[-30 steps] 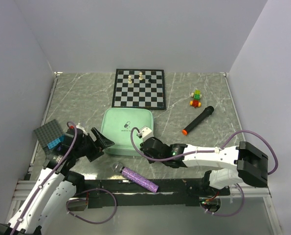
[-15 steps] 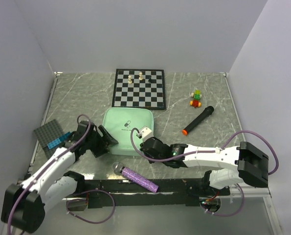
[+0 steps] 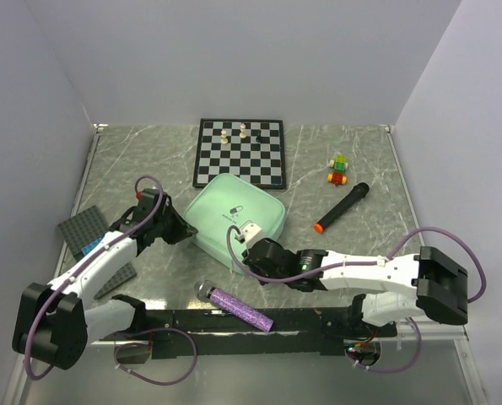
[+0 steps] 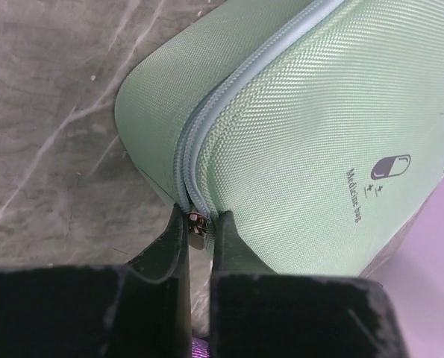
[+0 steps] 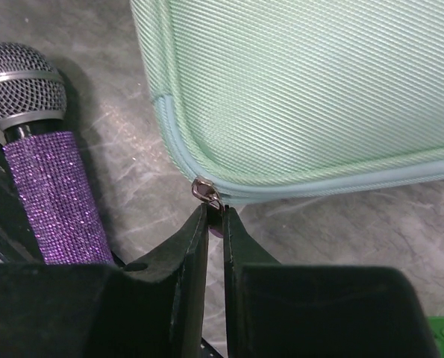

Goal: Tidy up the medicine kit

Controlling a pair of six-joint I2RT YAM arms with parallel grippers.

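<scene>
The kit's (image 3: pixel 234 202) 9 o'clock zip pull (image 4: pixel 197 228) is now pinched by the left jaws.
Mid-tabletop (image 3: pixel 149 169), the closed kit is turned askew; its 6 o'clock pull (image 5: pixel 207 191) is pinched by the right jaws, so zipping it up can be started.

Chessboard (image 3: pixel 239 164), purple microphone (image 3: pixel 242 310), studded plate (image 3: pixel 80 228).

The medicine kit (image 4: pixel 319 112) reads "Medicine bag" beside a pill logo (image 4: pixel 391 166).
</scene>
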